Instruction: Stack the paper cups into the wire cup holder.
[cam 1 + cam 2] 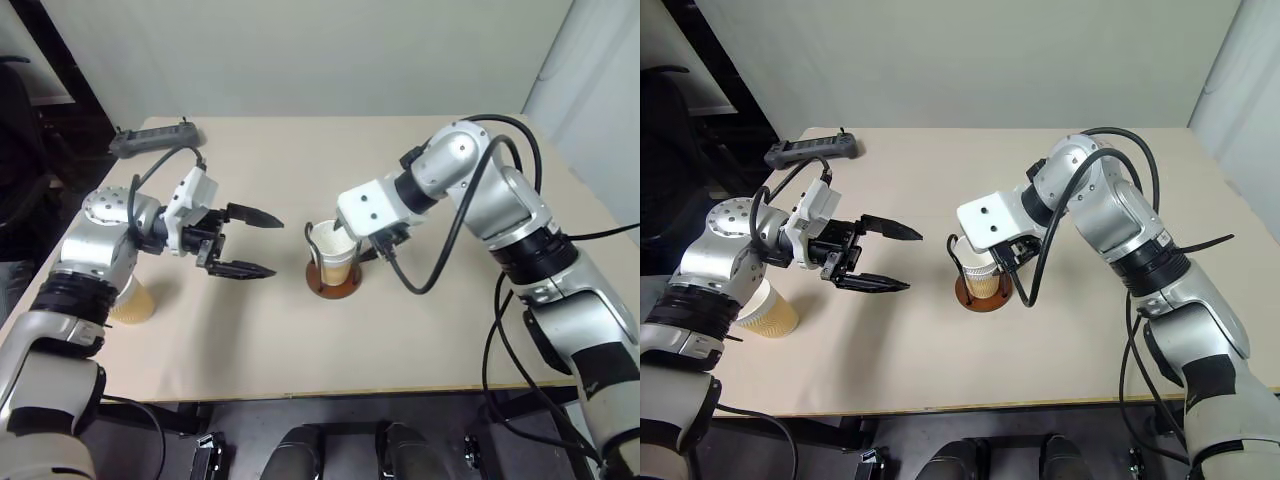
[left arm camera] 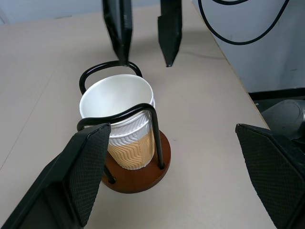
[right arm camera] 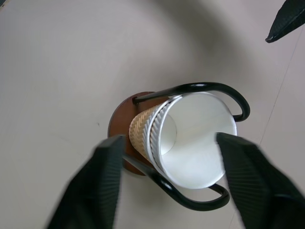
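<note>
Cups point(image 2: 125, 119) sit nested in your wire cup holder point(image 2: 138, 174) near the middle of the table point(image 1: 420, 340), a little toward its front edge. Your right gripper point(image 3: 167, 186) hangs over them with fingers point(image 3: 90, 186) spread either side of the rim, gripping nothing. Your left gripper point(image 1: 250, 243) is wide apart and empty, near the holder. Another cup point(image 1: 765, 308) stands by the left edge

Tan paper cups point(image 2: 125, 129) with a wavy pattern and white insides; reddish-brown base, black wire cup holder point(image 2: 138, 174); beige worktop point(image 1: 400, 340).
</note>
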`<state>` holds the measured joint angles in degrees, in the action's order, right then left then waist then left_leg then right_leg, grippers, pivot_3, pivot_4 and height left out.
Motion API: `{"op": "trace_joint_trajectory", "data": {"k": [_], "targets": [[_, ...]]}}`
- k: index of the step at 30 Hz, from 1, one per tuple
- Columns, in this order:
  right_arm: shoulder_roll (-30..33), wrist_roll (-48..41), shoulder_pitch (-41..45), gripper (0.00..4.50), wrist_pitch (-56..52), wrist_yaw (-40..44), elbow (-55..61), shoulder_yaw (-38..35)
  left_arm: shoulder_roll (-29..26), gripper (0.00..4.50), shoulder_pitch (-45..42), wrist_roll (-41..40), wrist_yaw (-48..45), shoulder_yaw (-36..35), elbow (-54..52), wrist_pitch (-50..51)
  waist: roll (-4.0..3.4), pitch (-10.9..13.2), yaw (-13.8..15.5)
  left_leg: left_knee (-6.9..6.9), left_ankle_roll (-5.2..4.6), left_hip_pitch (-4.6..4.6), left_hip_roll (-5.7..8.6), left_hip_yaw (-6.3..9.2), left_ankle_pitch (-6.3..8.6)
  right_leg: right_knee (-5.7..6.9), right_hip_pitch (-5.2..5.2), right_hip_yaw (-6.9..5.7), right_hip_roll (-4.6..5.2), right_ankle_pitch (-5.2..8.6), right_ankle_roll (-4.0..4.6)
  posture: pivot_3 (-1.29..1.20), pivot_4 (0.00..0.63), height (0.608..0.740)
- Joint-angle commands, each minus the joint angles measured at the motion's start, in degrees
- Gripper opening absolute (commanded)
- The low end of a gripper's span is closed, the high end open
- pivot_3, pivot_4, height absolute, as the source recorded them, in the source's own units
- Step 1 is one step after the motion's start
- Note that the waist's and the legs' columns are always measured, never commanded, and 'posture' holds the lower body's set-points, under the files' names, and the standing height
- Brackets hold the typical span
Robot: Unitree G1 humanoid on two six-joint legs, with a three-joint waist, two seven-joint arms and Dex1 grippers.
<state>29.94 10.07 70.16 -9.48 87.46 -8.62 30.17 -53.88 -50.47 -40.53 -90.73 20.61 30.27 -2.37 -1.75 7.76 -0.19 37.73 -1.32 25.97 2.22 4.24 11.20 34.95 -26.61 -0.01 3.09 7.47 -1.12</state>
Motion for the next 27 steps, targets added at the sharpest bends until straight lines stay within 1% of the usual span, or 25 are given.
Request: {"op": "trace_joint_trajectory", "data": {"k": [1,4,7,10,15,18,21,22,24,27], "targets": [[-0.7,-0.5,2.2,4.48,-1.3,-1.5,0.6,-2.1,-0.9,4.50,-1.0,0.0,-1.8,-0.3,-0.5,-0.2,0.00,0.0,0.0,0.00,0.00,0.00,0.00,0.00,0.00,0.00,0.00,0.00,0.00,0.00,0.00,0.00,0.150,0.740],[-0.9,-3.0,2.2,4.48,-6.0,-2.0,1.2,-4.5,-0.6,4.50,-1.3,1.0,-1.8,-0.5,0.5,0.8,0.00,0.0,0.0,0.00,0.00,0.00,0.00,0.00,0.00,0.01,0.00,0.00,0.00,0.00,0.00,0.00,0.150,0.740],[1.0,-6.4,1.5,4.48,-11.4,-1.1,3.4,-7.3,0.1,4.50,-3.6,4.1,-1.8,-0.8,3.4,3.9,0.01,0.0,0.1,0.00,0.03,0.03,0.01,0.00,-0.02,-0.01,0.00,0.00,0.00,0.00,0.00,0.00,0.150,0.740],[2.9,-9.7,0.2,4.48,-17.1,-2.3,5.7,-10.9,0.3,4.50,-5.3,7.2,-1.8,-2.6,6.6,5.0,0.02,0.0,0.2,-0.01,0.08,0.08,0.03,0.00,-0.03,-0.03,0.01,0.00,0.01,0.00,0.02,0.00,0.150,0.740],[4.9,-14.3,-0.9,4.48,-23.6,-4.2,8.0,-15.0,-1.3,4.50,-6.9,12.2,-1.8,-3.1,11.0,7.1,0.03,0.0,0.0,-0.06,0.08,0.01,0.02,0.00,-0.05,0.00,0.01,0.00,0.00,0.00,0.02,0.00,0.150,0.740],[5.0,-18.4,-0.9,4.48,-28.9,-5.2,9.3,-17.5,-3.1,4.50,-6.7,12.2,-1.8,-2.0,11.2,7.5,0.04,0.0,0.0,-0.24,0.14,-0.01,0.01,0.00,-0.14,0.00,-0.08,0.00,0.00,0.00,0.02,0.00,0.150,0.740],[4.6,-22.5,-0.2,4.48,-34.7,-6.5,9.9,-19.5,-5.4,4.50,-5.8,10.0,-1.8,0.4,10.0,6.3,0.06,0.0,0.0,-0.44,0.03,-0.01,0.00,-0.01,-0.32,-0.01,-0.19,0.01,0.00,0.02,0.04,0.00,0.150,0.740],[4.4,-23.5,0.0,4.48,-35.9,-7.1,10.0,-19.9,-6.2,4.50,-5.9,9.1,-1.8,1.3,9.7,7.4,0.06,0.0,0.0,-0.51,0.07,0.01,0.00,0.00,-0.34,-0.02,-0.22,0.00,0.00,0.03,0.06,0.00,0.150,0.740],[4.2,-24.9,0.1,4.48,-37.3,-8.5,9.9,-20.6,-8.0,4.50,-5.7,7.5,-1.8,3.0,8.7,8.1,0.06,0.0,0.0,-0.61,0.07,0.01,0.00,0.00,-0.37,-0.01,-0.26,0.00,-0.01,0.08,0.08,0.00,0.150,0.740],[5.4,-25.9,-1.2,4.48,-37.3,-9.2,10.3,-20.2,-10.5,4.50,-6.7,8.0,-1.8,4.8,8.9,8.0,0.06,0.0,0.0,-0.66,-0.09,0.02,-0.01,0.00,-0.49,-0.01,-0.31,0.00,-0.01,0.10,0.11,0.00,0.150,0.740]]}}
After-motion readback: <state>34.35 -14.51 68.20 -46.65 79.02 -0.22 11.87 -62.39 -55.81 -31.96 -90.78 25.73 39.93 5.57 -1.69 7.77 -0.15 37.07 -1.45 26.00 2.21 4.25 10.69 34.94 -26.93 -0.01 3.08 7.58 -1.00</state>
